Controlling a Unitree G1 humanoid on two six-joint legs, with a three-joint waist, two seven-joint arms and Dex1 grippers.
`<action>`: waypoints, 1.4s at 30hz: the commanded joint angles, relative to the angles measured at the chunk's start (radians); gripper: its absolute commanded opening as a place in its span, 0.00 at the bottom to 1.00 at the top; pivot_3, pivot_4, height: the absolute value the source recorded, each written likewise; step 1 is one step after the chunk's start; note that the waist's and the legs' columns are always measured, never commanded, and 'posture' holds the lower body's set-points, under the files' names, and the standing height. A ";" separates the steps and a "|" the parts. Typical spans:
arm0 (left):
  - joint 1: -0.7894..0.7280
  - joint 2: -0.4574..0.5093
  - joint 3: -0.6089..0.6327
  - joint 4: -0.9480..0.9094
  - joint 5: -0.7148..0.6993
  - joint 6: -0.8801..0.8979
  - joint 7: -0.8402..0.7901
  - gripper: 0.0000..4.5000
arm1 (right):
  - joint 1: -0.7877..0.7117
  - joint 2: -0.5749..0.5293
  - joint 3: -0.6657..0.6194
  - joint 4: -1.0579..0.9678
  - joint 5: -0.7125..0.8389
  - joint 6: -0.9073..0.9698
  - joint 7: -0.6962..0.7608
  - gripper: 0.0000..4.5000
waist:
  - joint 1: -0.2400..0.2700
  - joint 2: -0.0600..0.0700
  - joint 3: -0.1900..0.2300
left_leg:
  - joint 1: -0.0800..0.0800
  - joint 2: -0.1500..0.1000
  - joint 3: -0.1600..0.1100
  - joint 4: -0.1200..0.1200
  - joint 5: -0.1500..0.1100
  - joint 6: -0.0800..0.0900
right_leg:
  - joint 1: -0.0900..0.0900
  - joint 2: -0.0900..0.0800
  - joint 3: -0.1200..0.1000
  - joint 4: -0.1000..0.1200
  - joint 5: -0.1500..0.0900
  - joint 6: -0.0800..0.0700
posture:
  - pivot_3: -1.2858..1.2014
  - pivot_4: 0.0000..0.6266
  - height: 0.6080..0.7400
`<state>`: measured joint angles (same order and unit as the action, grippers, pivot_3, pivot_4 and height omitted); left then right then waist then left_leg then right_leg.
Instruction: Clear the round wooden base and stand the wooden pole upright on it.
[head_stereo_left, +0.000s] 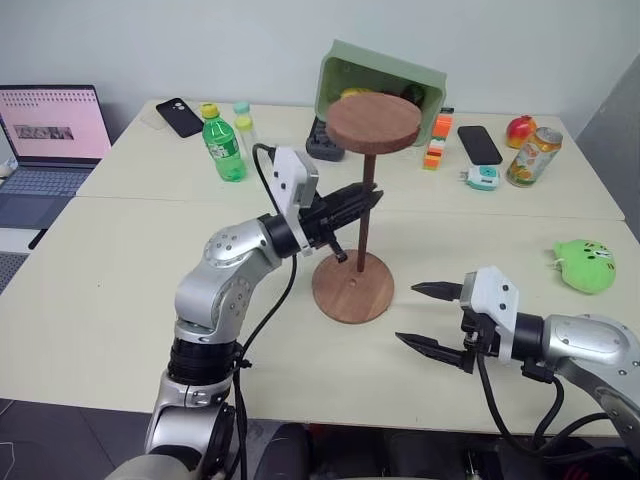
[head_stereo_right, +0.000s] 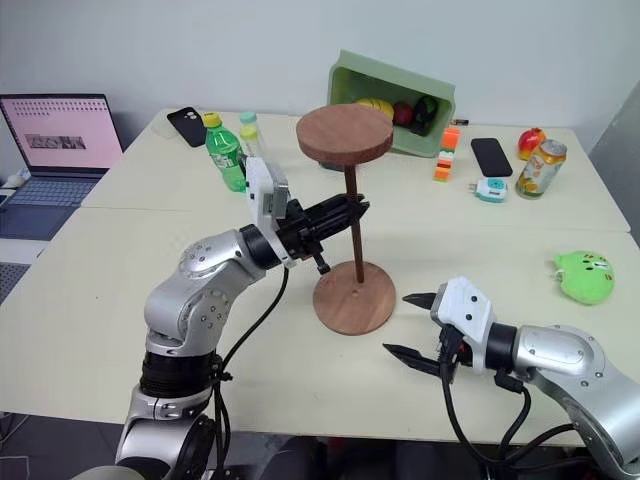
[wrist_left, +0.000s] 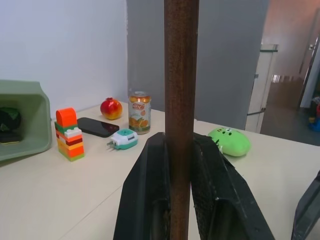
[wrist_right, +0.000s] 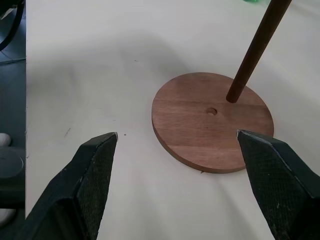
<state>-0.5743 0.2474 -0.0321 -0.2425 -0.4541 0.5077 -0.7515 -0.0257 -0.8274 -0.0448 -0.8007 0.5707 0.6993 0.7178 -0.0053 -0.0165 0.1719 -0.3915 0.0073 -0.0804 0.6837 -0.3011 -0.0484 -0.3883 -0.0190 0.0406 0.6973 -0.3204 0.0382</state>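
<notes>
The round wooden base (head_stereo_left: 338, 296) lies flat at the middle of the table, bare, its small centre hole (wrist_right: 211, 111) showing. The wooden pole (head_stereo_left: 366, 220) stands nearly upright over it with its fixed disc (head_stereo_left: 373, 122) on top. Its lower tip (wrist_right: 233, 97) still hangs a little above the base's surface. My left gripper (head_stereo_left: 372, 198) is shut on the pole's middle, a finger (wrist_left: 145, 195) pressing on either side. My right gripper (head_stereo_left: 408, 313) stands open and holds nothing, low over the table just right of the base.
A tipped green basket (head_stereo_left: 385, 72) with toy food lies behind the pole. Green bottles (head_stereo_left: 223, 146) and a phone (head_stereo_left: 180, 116) are back left, a laptop (head_stereo_left: 52, 135) far left. Toy bricks (head_stereo_left: 438, 140), another phone (head_stereo_left: 479, 144), a can (head_stereo_left: 533, 156) and a green toy (head_stereo_left: 585, 265) stand right.
</notes>
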 joint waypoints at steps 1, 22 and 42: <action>0.017 0.007 -0.010 -0.019 0.014 -0.066 0.001 0.06 | -0.003 0.003 -0.012 -0.030 0.003 -0.008 -0.011 0.88 | 0.000 0.000 0.000 | 0.000 0.000 0.000 0.000 -0.001 0.002 | 0.000 0.000 0.000 0.000 0.000 0.000 | 0.52 0.24 1.00; 0.077 0.032 -0.033 -0.015 0.018 -0.077 0.029 0.06 | -0.049 -0.009 0.030 0.027 -0.092 0.023 -0.043 0.88 | 0.000 0.000 0.000 | 0.001 0.000 0.000 -0.001 -0.001 0.003 | 0.000 0.000 0.000 0.000 0.000 0.000 | 0.52 0.24 1.00; 0.119 0.040 -0.053 0.008 0.033 -0.123 0.023 0.06 | 0.014 -0.005 0.017 0.037 -0.126 -0.024 -0.015 0.88 | 0.000 0.000 0.000 | 0.004 0.000 0.001 -0.001 -0.002 0.003 | 0.003 0.000 0.000 0.000 0.000 0.000 | 0.52 0.24 1.00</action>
<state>-0.4688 0.2770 -0.0831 -0.2256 -0.4230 0.3855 -0.7312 -0.0123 -0.8278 -0.0067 -0.7481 0.4508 0.6979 0.6972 -0.0050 -0.0165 0.1717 -0.3871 0.0072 -0.0793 0.6821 -0.3029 -0.0453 -0.3855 -0.0189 0.0408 0.6968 -0.3204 0.0382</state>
